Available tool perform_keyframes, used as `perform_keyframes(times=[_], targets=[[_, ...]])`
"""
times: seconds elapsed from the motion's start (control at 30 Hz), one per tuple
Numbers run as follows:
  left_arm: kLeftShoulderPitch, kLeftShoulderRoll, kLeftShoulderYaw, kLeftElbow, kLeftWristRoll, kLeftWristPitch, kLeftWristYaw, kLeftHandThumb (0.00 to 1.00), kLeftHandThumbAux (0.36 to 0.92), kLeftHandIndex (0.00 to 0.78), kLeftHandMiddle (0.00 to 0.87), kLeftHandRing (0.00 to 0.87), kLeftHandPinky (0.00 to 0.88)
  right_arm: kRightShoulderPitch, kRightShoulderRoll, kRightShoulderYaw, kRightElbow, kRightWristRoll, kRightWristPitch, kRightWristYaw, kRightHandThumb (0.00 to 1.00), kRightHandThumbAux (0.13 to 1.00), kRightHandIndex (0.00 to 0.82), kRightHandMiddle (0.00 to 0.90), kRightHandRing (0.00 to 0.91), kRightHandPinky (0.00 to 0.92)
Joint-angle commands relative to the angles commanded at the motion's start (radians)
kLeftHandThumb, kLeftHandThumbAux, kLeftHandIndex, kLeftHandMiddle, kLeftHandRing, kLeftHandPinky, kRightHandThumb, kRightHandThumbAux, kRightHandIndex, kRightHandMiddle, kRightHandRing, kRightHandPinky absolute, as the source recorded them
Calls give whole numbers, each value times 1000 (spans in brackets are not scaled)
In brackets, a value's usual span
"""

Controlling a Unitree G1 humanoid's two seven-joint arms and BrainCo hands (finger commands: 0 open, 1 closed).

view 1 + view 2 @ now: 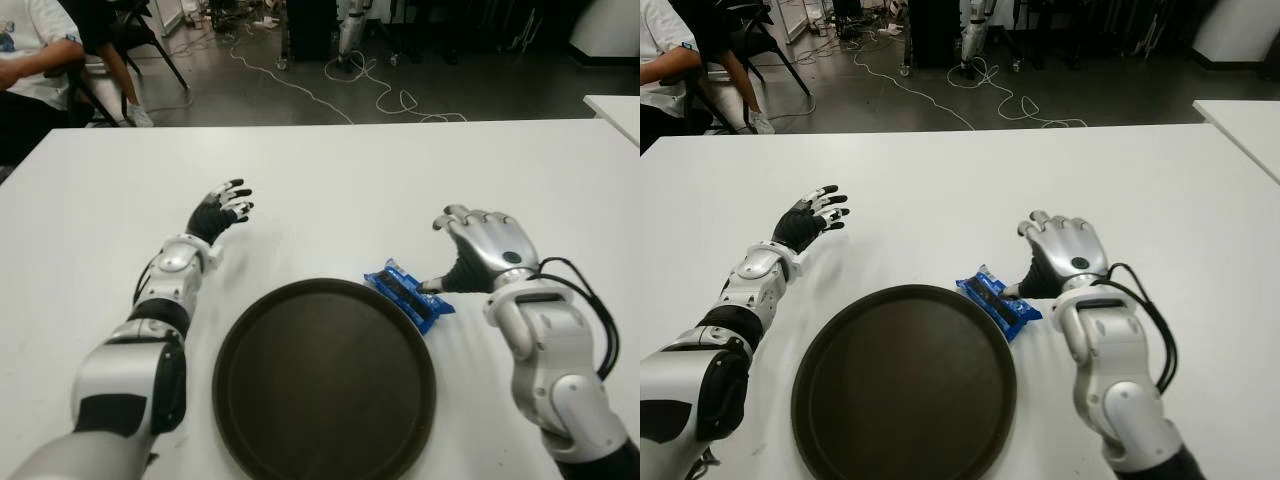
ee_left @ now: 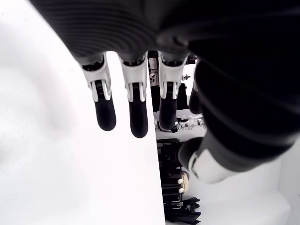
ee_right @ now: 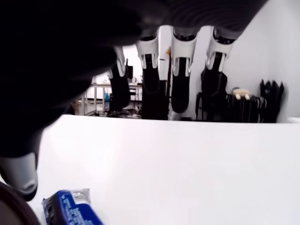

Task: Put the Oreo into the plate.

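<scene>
Zero progress so far: we have the Oreo (image 1: 408, 294) lying beside the plate (image 1: 260, 400), right hand (image 1: 485, 252) open next to it, left hand (image 1: 222, 212) open, idle.

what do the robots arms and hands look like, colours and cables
Both arms are silver-grey shells with black joints. The left hand is black with white knuckle segments and black fingertips. The right hand has a silver back, and a black cable loops beside its wrist.
</scene>
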Motion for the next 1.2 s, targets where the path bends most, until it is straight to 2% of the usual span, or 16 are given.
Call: perform_keyframes(times=[0.23,0.4,0.6,1.0,1.2], targets=[[1,0,0,-1,-1,-1,-1,34,736,126,189,196,213,-27,25,-1,64,3,5,-18,0,550,274,276,292,299],[1,0,-1,-2,0,2,0,35,739,129,193,199,219,-58,50,16,144,4,12,-57,0,547,285,297,330,356],[2,2,-2,-4,-1,2,-3,14,738,128,189,198,220,-73,53,35,177,7,7,-64,0,555,291,311,355,383],[4,4,-5,-5,-1,3,0,25,745,131,193,199,214,-95,76,61,218,-4,43,-61,0,552,249,269,306,338],[6,4,-2,-6,-5,-1,1,28,737,129,190,198,211,-97,86,64,229,10,55,-73,0,560,257,273,310,346]])
